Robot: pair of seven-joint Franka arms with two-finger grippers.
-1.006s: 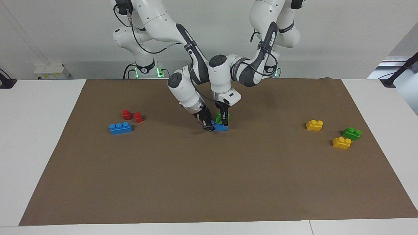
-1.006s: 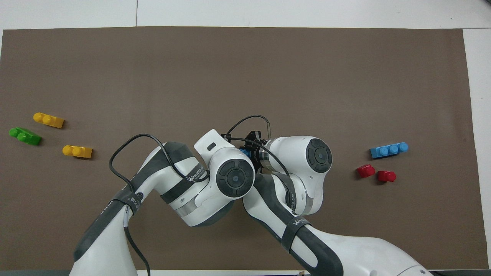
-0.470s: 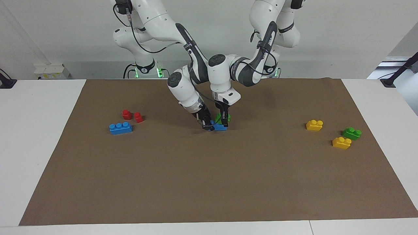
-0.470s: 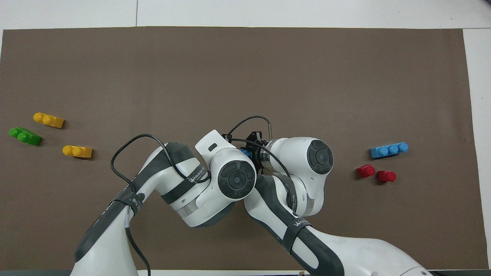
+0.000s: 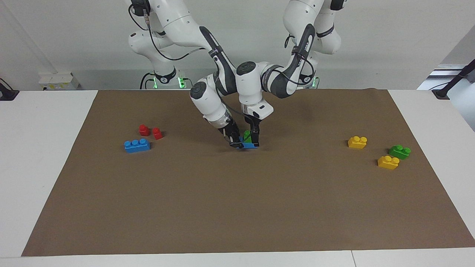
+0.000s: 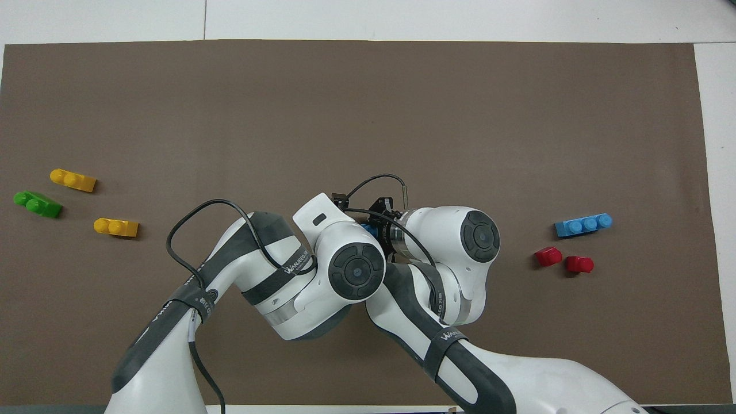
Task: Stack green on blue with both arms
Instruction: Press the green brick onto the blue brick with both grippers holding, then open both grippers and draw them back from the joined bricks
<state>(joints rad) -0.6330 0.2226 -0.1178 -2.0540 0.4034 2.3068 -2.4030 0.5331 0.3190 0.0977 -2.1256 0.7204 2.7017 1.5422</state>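
Observation:
The bright-green two-stud brick is on top of the blue three-stud brick, and my left gripper is open and holds nothing. My right gripper is shut on the end of that blue brick, low over the middle of the brown mat. In the overhead view both wrists cover the bricks, and only a corner of the blue brick shows. The green brick is hidden there.
A second blue brick and two red bricks lie toward the right arm's end. Two yellow bricks and a darker green brick lie toward the left arm's end.
My left gripper has opened, and the green brick is still on top of the blue brick. The right gripper has barely moved.

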